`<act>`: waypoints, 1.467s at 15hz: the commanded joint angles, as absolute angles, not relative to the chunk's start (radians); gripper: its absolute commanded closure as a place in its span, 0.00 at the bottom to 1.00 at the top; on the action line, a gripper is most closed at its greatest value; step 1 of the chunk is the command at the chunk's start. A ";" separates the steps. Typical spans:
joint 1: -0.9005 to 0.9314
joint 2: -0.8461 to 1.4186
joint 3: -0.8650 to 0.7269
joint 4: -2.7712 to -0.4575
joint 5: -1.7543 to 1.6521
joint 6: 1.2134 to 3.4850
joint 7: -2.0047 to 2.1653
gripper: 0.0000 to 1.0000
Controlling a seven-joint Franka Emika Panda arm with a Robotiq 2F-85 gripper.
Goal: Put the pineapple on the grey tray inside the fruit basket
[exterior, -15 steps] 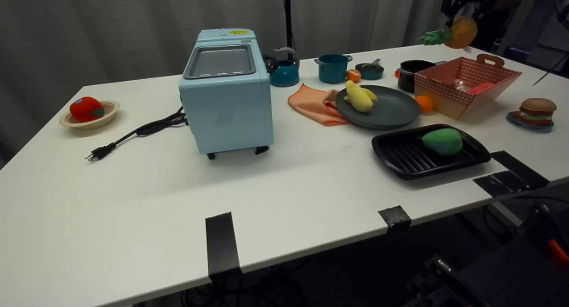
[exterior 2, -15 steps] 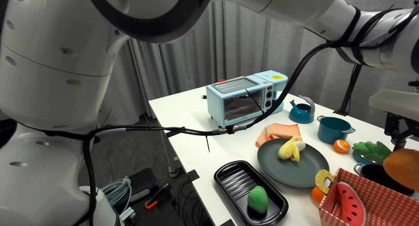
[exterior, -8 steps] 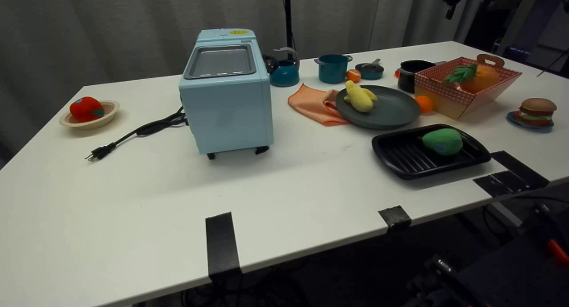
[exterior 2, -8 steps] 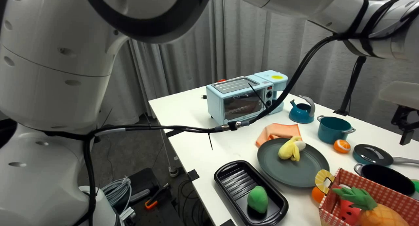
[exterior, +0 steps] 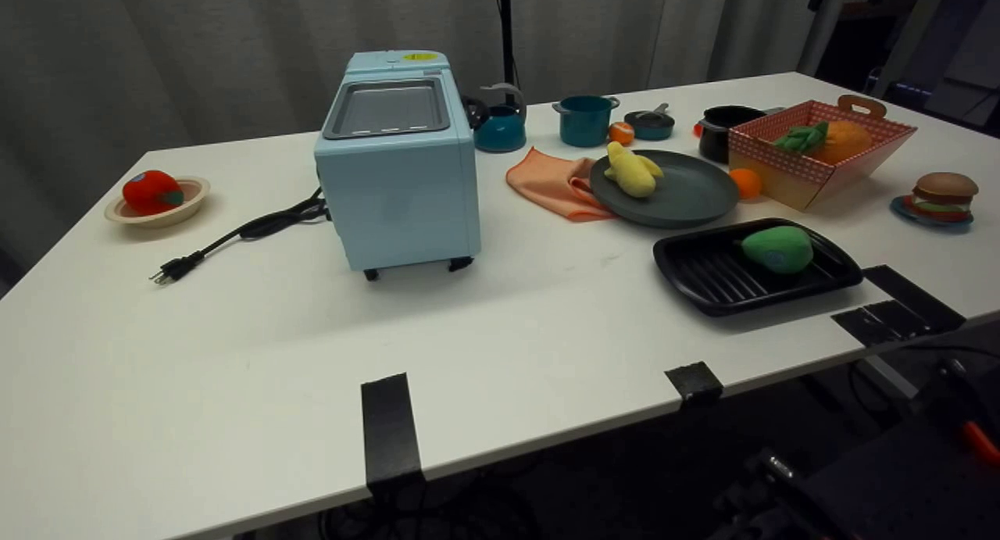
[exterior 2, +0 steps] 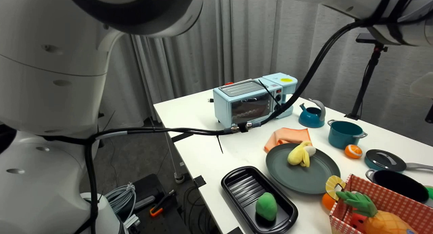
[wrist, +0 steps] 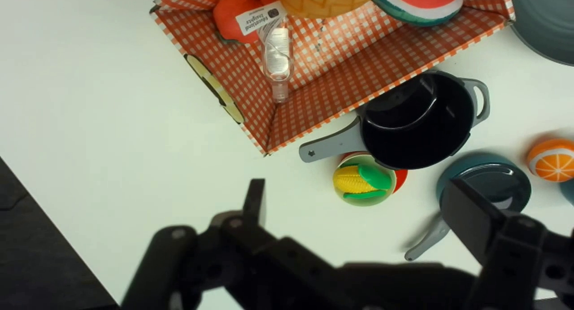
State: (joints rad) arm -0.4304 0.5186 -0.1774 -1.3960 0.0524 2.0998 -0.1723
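The pineapple, orange-yellow with a green tuft, lies on its side inside the red-and-white checked fruit basket. In an exterior view the pineapple rests over a watermelon slice, tuft near the basket's end wall. In the wrist view, part of the pineapple shows at the top edge, in the basket. The grey tray beside the basket holds a yellow banana. My gripper is open and empty, above the table beyond the basket; its fingers stand wide apart.
A black pot, a corn toy in a bowl and a small teal pan stand beside the basket. A black ridged tray holds a green lump. A toy burger and a blue toaster oven also stand there.
A second ago the pineapple hung at my gripper above the basket. Half a second ago it lay in the basket with the gripper apart. Since then the gripper has moved farther away.
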 commanded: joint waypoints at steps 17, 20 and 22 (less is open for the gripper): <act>-0.425 0.488 -0.188 -1.422 0.061 2.095 -0.176 0.00; -0.425 0.488 -0.188 -1.422 0.061 2.095 -0.176 0.00; -0.425 0.488 -0.188 -1.422 0.061 2.095 -0.176 0.00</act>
